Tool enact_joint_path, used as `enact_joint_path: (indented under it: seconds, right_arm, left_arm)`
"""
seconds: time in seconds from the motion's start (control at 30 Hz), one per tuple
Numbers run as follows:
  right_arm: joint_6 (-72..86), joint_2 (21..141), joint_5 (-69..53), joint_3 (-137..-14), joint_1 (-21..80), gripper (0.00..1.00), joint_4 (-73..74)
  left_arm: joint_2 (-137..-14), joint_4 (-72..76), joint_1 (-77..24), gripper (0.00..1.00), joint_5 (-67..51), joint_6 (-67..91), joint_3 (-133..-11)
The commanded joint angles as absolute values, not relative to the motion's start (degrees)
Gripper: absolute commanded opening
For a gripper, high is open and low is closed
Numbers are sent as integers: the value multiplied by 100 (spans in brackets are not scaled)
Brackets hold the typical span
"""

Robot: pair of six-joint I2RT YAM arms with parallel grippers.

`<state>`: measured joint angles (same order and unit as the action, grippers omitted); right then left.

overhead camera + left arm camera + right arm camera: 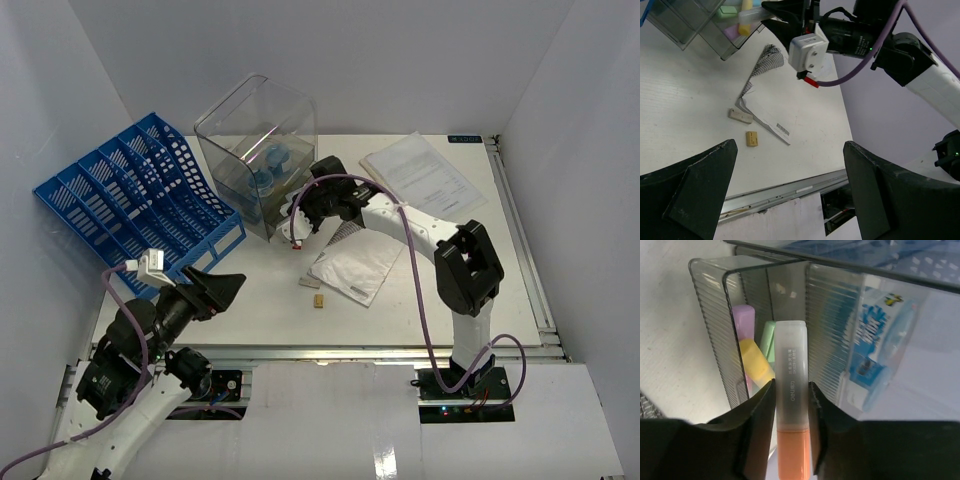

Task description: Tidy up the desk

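White desk, four highlighters, one held

White desk (480, 300) spans the scene under both arms. One blue file rack (140, 200) stands far left, with one clear bin (255, 120) just right of it. One printed sheet (420, 175) lies far right and one white packet (355, 265) lies mid-desk. Left gripper (790, 147) has its fingers wide apart. Right gripper (791, 390) clamps one orange highlighter (791, 355) before three pastel highlighters (754, 362). One tan block and one whitish-grey block lie near the packet.

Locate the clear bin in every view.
Top external: clear bin at back centre, right of the blue rack.
Left wrist: top-left corner.
Right wrist: fills the upper frame.
Shared landmark: the right claw, holding a highlighter beside the bin.
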<state>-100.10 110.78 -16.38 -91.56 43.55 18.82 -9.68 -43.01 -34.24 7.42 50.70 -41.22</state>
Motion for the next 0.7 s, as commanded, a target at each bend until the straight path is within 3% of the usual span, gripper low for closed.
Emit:
enact_joint_path:
  seconds: [0.0, 0.07, 0.17, 0.27, 0.4, 0.47, 0.53, 0.67]
  right_arm:
    - [-10069, 11316, -1347, -9444, 4395, 42, 1209]
    - [-9654, 11416, -1214, -9536, 4395, 60, 935]
    - [-9118, 11369, -1110, -9651, 4385, 74, 891]
    - [-8501, 11043, -1216, -9420, 4316, 80, 961]
    - [-7251, 10274, -2002, -9136, 4013, 82, 1388]
    - [-6177, 9978, -3126, -9254, 3570, 81, 2284]
    - [-5468, 9707, -4296, -9141, 2983, 74, 2867]
    - [-4928, 8685, -5896, -7508, 2298, 46, 3123]
  left_arm:
    - [-1084, -4002, -3402, 98, 354, 4849, -4095]
    - [-1151, -3877, -3410, 98, 203, 4782, -4070]
    - [-1347, -3684, -3401, 98, -9, 4670, -4025]
    - [-1667, -3435, -3409, 96, -332, 4498, -4009]
    - [-2505, -3075, -3408, 83, -722, 4027, -4087]
    - [-2977, -2810, -3409, 77, -944, 3699, -4206]
    - [-3705, -2484, -3404, 68, -1204, 3397, -4349]
    - [-5049, -1963, -3485, 51, -1574, 2601, -4813]
